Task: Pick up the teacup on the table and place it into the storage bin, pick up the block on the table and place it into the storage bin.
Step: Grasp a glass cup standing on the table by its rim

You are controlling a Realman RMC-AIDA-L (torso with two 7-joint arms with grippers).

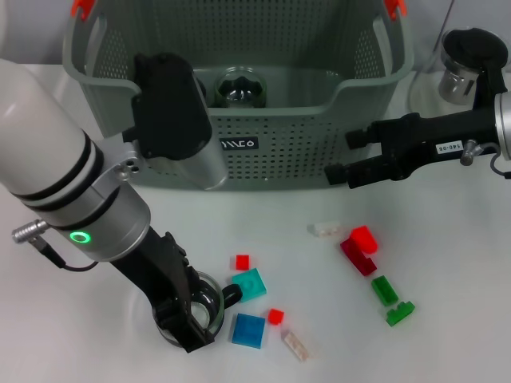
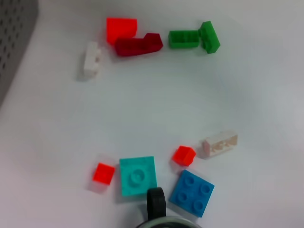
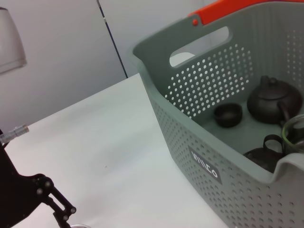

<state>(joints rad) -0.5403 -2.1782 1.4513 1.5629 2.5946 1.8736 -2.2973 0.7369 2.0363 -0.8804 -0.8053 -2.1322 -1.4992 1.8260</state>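
On the white table (image 1: 447, 239), the left gripper (image 1: 185, 319) is open at the teacup's rim.

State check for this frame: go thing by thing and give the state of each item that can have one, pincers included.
teacup: upright on the table, left pincer's fingers at its rim, not lifted.
left pincer: down at the teacup, one finger inside the rim.
right pincer: open, empty, hovering beside the storage bin front.
storage bin: upright, already holds a dark teapot and a small dark cup.
blue block: flat on the table, untouched.
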